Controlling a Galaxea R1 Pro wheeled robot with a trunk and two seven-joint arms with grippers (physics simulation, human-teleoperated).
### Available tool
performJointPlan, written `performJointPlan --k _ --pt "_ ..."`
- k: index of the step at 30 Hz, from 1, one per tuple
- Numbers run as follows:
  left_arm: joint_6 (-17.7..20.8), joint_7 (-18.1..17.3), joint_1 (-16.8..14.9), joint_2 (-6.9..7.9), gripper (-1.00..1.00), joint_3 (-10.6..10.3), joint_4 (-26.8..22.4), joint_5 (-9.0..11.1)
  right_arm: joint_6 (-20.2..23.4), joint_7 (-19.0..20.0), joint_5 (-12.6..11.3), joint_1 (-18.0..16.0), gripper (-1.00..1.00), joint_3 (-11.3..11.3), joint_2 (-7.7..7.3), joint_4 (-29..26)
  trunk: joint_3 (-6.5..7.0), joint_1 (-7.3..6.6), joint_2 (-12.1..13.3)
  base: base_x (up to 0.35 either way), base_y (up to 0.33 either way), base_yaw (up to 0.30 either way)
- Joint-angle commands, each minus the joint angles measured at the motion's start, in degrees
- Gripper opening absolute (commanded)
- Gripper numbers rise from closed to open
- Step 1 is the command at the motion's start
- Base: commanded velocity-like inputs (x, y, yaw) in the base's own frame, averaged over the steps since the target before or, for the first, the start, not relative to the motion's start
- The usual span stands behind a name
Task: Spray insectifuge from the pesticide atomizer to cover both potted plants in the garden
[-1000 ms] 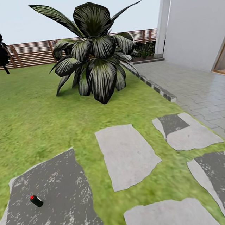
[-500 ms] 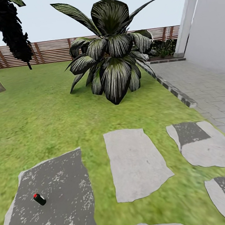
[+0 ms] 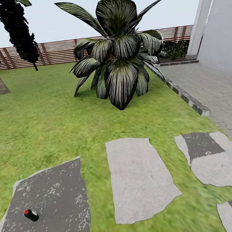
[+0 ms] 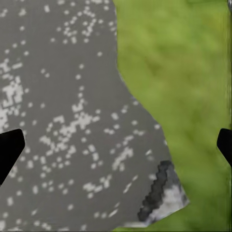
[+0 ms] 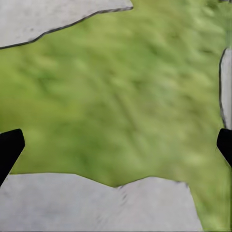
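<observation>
Pesticide atomizer [image 3: 31,215] lies on dark stepping stone [image 3: 50,198] — left claw [image 4: 116,145] and right claw [image 5: 116,145] both spread wide, empty.

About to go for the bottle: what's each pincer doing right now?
Left pincer: open, empty, over the dark stepping stone.
Right pincer: open, empty, over grass.

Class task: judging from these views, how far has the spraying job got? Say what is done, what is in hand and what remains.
Done: nothing yet. The pesticide atomizer lies untouched on a dark stepping stone. In hand: nothing; the left hand and right hand are open and empty. Left: picking up the bottle, finding both potted plants and spraying them.
</observation>
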Motion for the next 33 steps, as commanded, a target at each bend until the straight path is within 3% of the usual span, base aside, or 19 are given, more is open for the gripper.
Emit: performJointPlan --k 1,33 --pt "-0.2 0.0 0.0 0.02 1.0 -0.1 0.0 -0.3 -0.1 -0.1 0.4 0.0 1.0 -0.3 0.04 0.1 -0.05 0.01 0.0 0.226 -0.207 0.227" --pt "-0.2 0.0 0.0 0.0 1.0 -0.1 0.0 -0.3 -0.1 -0.1 0.4 0.0 1.0 -0.3 0.09 0.1 -0.05 0.01 0.0 0.179 -0.236 0.274"
